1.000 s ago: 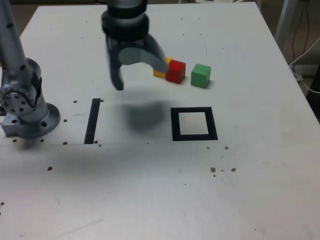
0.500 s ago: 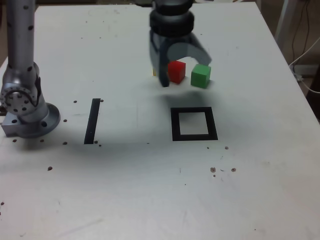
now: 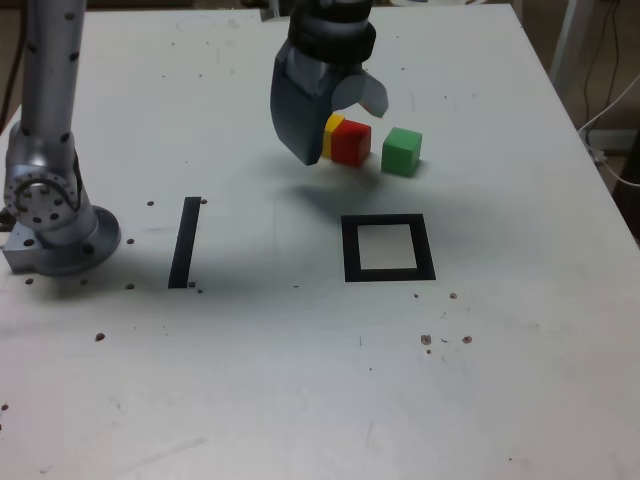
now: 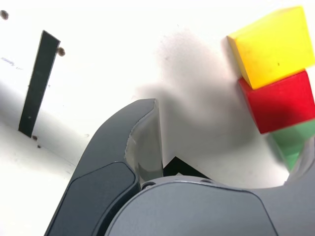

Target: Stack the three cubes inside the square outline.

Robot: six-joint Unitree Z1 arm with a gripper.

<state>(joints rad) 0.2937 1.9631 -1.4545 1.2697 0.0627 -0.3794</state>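
A: Yellow cube and red cube touch; green cube sits just beside, toward the exterior view's right. All outside the square outline.

B: My gripper hangs over the yellow/red pair, jaws wide, empty.

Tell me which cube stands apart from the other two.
The green cube. It stands alone at the exterior view's right, with a gap, while the red cube and yellow cube touch.

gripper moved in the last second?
Yes. The gripper has swung toward the exterior view's right and farther up the table, from above the black tape strip side to the red cube.
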